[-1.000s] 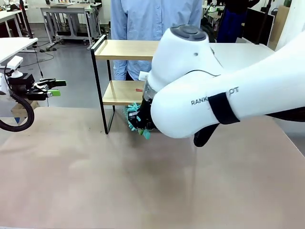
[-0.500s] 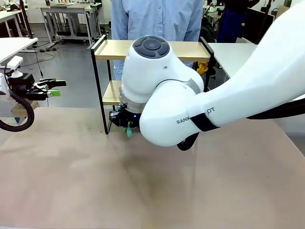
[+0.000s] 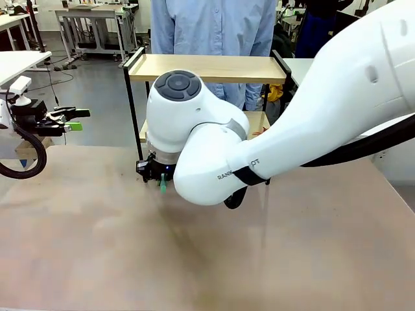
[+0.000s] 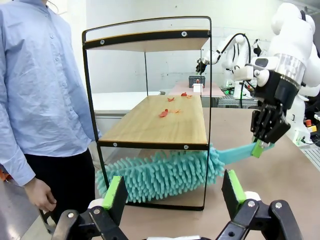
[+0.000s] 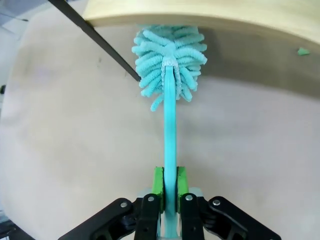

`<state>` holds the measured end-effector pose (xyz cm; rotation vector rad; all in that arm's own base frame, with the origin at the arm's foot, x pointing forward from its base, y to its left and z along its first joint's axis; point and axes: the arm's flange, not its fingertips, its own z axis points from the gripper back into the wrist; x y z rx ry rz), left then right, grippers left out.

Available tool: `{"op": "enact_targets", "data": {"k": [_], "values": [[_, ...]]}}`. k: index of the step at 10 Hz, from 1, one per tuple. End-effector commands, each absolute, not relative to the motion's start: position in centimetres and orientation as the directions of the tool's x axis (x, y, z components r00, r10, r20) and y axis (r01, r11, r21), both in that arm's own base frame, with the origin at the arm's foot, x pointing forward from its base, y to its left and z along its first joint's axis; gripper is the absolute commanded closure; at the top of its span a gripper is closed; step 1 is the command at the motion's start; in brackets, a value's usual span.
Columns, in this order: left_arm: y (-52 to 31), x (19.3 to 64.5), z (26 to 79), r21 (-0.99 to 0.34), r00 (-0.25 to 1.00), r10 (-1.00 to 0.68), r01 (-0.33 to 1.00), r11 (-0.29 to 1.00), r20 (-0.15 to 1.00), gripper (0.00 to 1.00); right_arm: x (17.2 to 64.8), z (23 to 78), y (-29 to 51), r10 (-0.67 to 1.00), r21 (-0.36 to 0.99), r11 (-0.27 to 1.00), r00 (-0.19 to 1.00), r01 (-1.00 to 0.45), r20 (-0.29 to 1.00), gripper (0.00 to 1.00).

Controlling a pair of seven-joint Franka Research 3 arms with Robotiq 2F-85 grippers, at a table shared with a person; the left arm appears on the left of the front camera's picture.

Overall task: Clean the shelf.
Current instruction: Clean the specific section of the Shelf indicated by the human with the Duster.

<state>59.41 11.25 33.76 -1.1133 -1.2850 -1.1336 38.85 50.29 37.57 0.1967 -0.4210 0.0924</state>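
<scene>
The shelf (image 4: 150, 127), a two-tier rack of pale boards in a thin black frame, stands at the far side of the table (image 3: 97, 246), just in front of a person (image 4: 40, 95) in a light blue shirt. Its lower board carries a few red scraps (image 4: 165, 113) toward one end; the top board looks bare in the front view. A teal fluffy duster (image 4: 160, 175) has its head beneath the lower board, inside the frame and low over the tabletop, not on the wood; whether it touches the table cannot be told. The right gripper (image 4: 262, 145) is clamped on the duster's flat handle, with a green pad pressed to either side in its own wrist view. The left gripper (image 3: 76, 119) hangs well off to the side, jaws spread wide and empty. The sweep will likely go best if the head is drawn out from below, raised between the tiers and laid on the lower board beyond the scraps. It should then be pulled lightly toward an open edge, with the handle kept off the black uprights so the light rack does not shift.
</scene>
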Motion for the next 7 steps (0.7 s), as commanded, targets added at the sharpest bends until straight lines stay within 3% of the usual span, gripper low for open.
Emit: {"op": "enact_targets", "data": {"k": [1,3,4,7], "values": [[11.3,59.3,34.1,0.022,-0.023,0.006,0.992,0.121,1.0,0.0,39.1,36.4,51.9,0.024,0.172,0.98,0.926,-0.096,0.377,0.87],[11.3,59.3,34.1,0.022,-0.023,0.006,0.992,0.121,1.0,0.0,38.7,36.3,51.8,0.068,0.174,0.977,0.955,-0.122,0.288,0.87],[11.3,59.3,34.1,0.022,-0.023,0.006,0.992,0.121,1.0,0.0,38.7,35.7,51.3,0.045,0.173,0.978,0.926,-0.118,0.374,0.87],[11.3,59.3,34.1,0.022,-0.023,0.006,0.992,0.121,1.0,0.0,38.8,35.2,49.5,0.023,0.175,0.981,0.951,-0.081,0.308,0.87]]}}
